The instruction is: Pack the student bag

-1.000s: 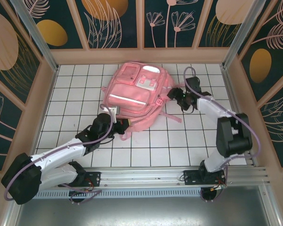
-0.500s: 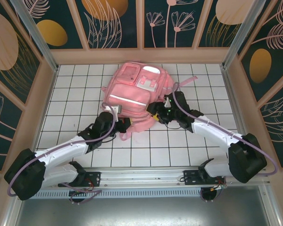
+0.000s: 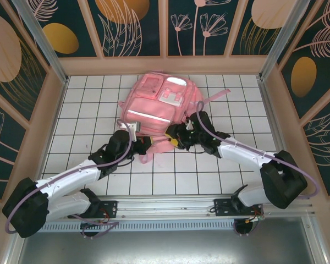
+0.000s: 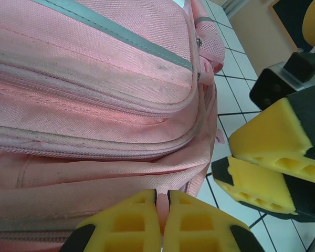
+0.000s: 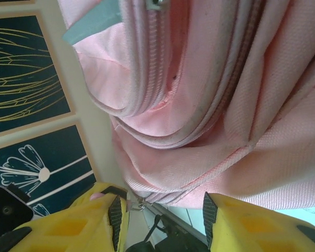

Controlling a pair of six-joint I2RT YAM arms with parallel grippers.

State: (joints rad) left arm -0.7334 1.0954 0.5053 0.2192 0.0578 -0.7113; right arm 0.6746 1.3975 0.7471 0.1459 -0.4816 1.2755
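Bag (image 3: 154, 104) is lying flat, front up, toward the back-middle of the tiled table (image 3: 88, 110), left gripper (image 4: 161, 197) pinched tight on a fold of its near edge, right gripper (image 5: 163, 203) spread apart just beside it.

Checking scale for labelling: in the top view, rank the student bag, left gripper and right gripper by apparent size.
Largest: student bag.
Then left gripper and right gripper: both small and alike, so I won't rank them.
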